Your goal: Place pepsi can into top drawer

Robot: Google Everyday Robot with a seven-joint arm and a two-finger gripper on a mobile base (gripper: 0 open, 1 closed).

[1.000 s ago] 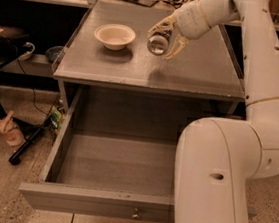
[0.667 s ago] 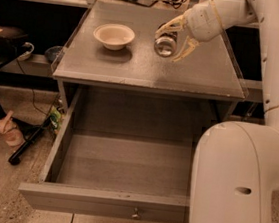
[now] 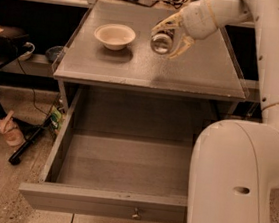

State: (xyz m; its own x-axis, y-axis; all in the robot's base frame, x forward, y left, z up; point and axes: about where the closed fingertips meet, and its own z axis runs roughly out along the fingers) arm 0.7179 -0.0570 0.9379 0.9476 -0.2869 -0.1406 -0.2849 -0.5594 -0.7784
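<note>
1. One top drawer (image 3: pixel 60 139) stands pulled out below the table (image 3: pixel 133 75), with its knob (image 3: pixel 136 214) at front centre.
2. White bowl (image 3: pixel 114 35) sits on the table, left of the can and apart from it.
3. Pepsi can (image 3: pixel 161 42) is off the table, up over its rear middle. It's tipped so a silver end faces the camera, and it's well behind the drawer opening.
4. Gripper (image 3: pixel 170 38) has it, jaws pinching the can across its side wall, one finger up-left and one down-right.
5. Handling, my read: light, thin-walled, smooth and round. It can slip or roll, and it dents if over-squeezed. Hold mid-body across the diameter with moderate force. Released tilted like this, it may roll once in the drawer.
6. Arm link (image 3: pixel 232 184) at right hides the drawer's right front corner.
</note>
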